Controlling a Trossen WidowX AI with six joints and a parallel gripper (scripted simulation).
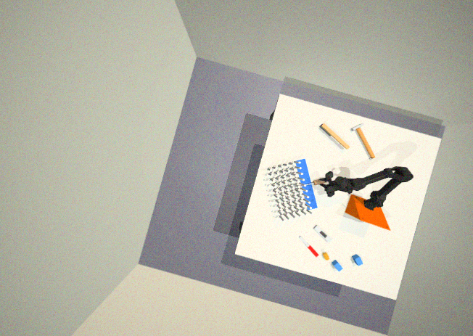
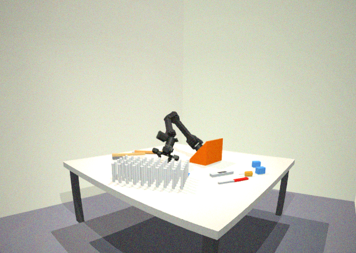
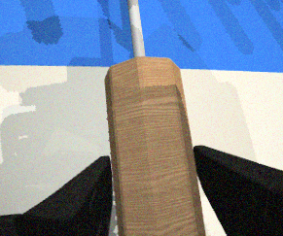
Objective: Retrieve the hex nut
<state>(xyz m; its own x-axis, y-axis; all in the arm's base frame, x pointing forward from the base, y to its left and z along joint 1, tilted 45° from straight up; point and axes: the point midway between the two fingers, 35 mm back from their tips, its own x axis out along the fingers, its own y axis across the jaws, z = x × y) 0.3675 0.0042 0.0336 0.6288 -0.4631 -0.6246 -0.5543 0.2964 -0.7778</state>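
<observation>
My gripper [image 3: 152,159] [image 1: 320,181] [image 2: 170,157] is shut on the wooden handle [image 3: 149,145] of a hook tool. Its thin metal rod [image 3: 136,28] [image 1: 305,184] runs forward over the blue taped strip [image 3: 56,28] toward the field of grey standing spacers [image 1: 284,190] [image 2: 149,170]. The gripper hangs just in front of the strip, on the side away from the spacers. The rod's tip and the hex nut are not visible in any view. All spacers that I can see stand upright.
An orange wedge [image 1: 365,211] [image 2: 208,152] sits at the arm's base. Two wooden-handled tools [image 1: 334,136] [image 1: 365,141] lie at the back. A white bar [image 1: 322,233], a red-and-white tool [image 1: 308,246], a small orange piece [image 1: 326,255] and two blue cubes [image 1: 336,265] [image 1: 357,260] lie toward the front.
</observation>
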